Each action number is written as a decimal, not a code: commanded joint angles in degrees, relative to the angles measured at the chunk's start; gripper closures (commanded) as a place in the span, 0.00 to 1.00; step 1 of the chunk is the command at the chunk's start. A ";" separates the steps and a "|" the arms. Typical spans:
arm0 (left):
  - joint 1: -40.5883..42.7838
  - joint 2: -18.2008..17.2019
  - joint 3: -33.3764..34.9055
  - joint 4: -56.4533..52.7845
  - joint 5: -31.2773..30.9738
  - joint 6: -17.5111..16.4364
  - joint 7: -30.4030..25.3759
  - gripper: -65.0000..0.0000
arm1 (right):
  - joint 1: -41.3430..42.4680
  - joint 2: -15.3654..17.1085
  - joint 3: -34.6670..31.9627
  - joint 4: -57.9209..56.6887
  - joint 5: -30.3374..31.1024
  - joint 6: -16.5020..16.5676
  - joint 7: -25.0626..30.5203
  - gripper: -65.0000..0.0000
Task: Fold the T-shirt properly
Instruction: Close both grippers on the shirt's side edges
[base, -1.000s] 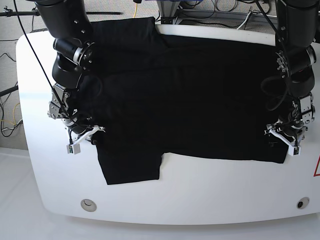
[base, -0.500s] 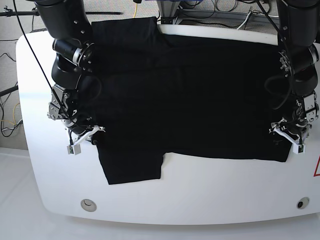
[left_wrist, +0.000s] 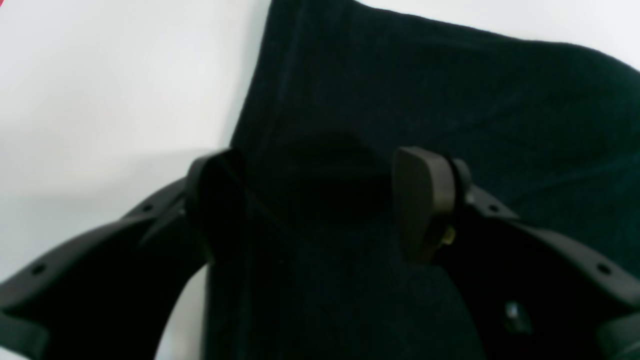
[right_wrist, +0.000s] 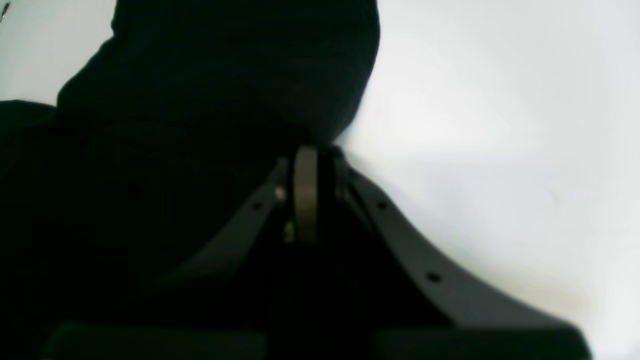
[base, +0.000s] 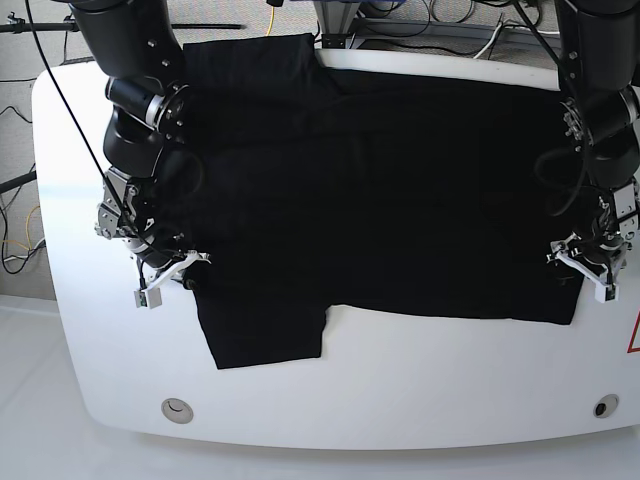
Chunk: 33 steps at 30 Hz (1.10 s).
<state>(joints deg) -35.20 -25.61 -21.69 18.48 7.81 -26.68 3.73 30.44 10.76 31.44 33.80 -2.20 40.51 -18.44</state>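
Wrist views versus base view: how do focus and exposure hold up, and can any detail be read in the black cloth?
Left wrist: soft focus; T-shirt faintly ribbed, dark shadow between the fingers.
Right wrist: blurrier; cloth is near-featureless black, table blown out white.
Base: sharpest; the shirt is one flat black mass, no print readable.

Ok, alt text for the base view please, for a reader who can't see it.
A large black short-sleeved cloth T-shirt lies spread across a white rounded table. Two black robot arms reach down at opposite sides: the right gripper by the near sleeve, the left gripper at the other edge.
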 joint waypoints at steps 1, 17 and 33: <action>-1.37 -1.62 -0.51 1.31 -0.50 0.34 -0.70 0.34 | 0.81 0.47 -0.13 0.60 -1.82 -0.51 -1.29 1.00; -1.88 -1.34 -2.40 1.77 -0.19 0.32 -0.08 0.34 | 1.13 0.40 0.07 0.33 -0.90 -0.51 -0.79 0.99; -2.23 -0.83 -1.91 -0.43 -0.15 0.39 0.25 0.34 | 1.24 0.48 0.04 0.45 -0.50 -0.51 -0.59 0.99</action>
<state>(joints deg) -35.59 -25.50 -23.62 17.72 7.90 -26.15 4.40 30.57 10.66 31.53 33.69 -2.15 40.49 -18.04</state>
